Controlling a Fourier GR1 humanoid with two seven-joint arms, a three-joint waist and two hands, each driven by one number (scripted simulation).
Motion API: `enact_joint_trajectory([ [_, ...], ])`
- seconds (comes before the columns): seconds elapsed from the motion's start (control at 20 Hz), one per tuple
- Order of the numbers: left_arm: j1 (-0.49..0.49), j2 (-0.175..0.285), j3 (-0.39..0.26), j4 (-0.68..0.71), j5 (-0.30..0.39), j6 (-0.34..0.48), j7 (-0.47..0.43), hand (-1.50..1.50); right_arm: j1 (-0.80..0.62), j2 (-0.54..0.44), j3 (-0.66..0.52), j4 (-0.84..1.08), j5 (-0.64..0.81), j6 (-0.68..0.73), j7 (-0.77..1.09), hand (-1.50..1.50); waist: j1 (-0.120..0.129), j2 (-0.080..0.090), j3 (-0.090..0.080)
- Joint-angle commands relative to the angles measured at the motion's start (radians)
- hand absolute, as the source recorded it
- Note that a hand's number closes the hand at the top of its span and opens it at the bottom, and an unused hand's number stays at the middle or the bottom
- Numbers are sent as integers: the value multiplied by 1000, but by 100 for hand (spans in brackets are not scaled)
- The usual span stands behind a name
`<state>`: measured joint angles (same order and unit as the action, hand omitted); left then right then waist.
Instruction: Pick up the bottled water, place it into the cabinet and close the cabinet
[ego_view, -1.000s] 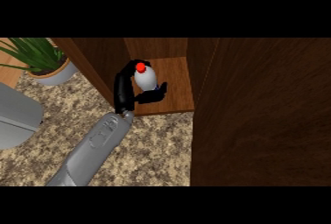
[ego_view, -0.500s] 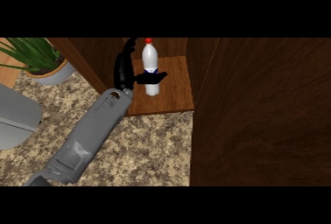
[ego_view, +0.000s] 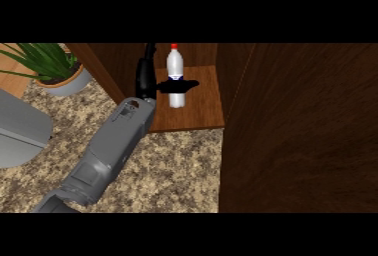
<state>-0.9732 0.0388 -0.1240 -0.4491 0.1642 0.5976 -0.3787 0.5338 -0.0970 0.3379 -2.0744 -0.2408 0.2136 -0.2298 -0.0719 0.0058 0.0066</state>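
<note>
The left hand (ego_view: 147, 82) has let go of the bottled water (ego_view: 175, 62) — thumb still reaching across in front of its middle. The bottle is standing upright inside the open cabinet (ego_view: 103, 65) — over its wooden shelf (ego_view: 199, 112).

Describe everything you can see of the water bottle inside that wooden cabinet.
The bottle is slim and pale, plastic by its look, with a red cap. It stands about upright inside the open wooden cabinet, over its shelf. The black thumb of the open left hand reaches across in front of its middle and hides part of it. Whether its base touches the shelf cannot be told.
</note>
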Motion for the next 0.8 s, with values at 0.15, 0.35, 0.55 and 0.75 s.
enact_joint_trajectory([
  [0.15,22,28,109,28,83,-209,-218,-150,40,-22,-22,6,2,13,-47,-150,36,5,-8],
  [0.35,-17,34,141,39,105,-291,-250,-150,54,-11,9,-77,6,-25,9,-150,42,2,-8],
  [0.55,37,50,134,-20,117,-365,-254,-150,58,-25,-2,-87,-1,-30,34,-150,64,-6,-7],
  [0.75,101,-2,99,-75,141,-373,-269,-150,-35,8,-25,-7,-10,-45,34,-150,84,-9,-7],
])
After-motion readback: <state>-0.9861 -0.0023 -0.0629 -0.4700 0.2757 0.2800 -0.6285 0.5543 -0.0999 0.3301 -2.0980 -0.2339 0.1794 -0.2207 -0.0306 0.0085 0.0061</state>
